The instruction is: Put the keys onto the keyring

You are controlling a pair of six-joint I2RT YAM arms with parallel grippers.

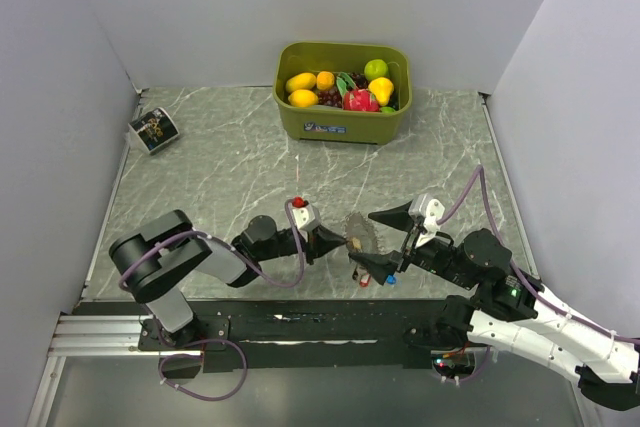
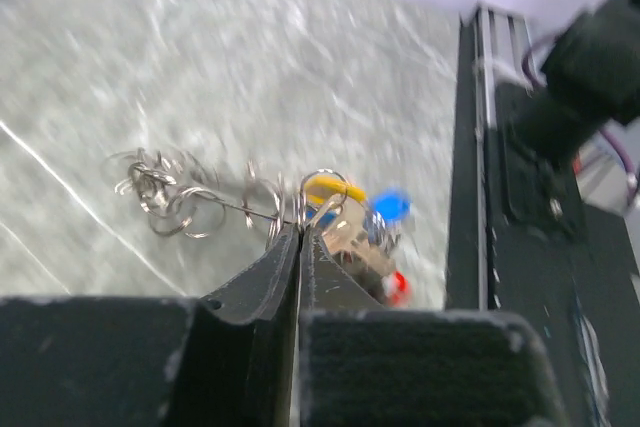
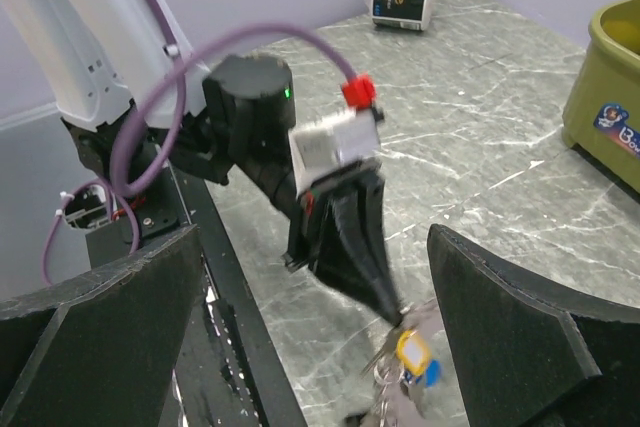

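Grey wire keyring pinched in the left claw, near-edge middle of the desk

Keyring (image 2: 170, 192) runs as loose coils from the far side toward the keys (image 2: 362, 209), which are bunched at its near-edge end. The left claw (image 2: 300, 239) is clenched on the wire between coils and keys. The right claw (image 1: 385, 240) is released wide and straddles the bunch from the right-edge side of the desk (image 1: 220, 167). It is judged the nearer free claw for picking up a key.

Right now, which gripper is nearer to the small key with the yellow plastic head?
Left. The left gripper is shut on the thin metal keyring beside the yellow-headed key; the right gripper is open, fingers wide of it.
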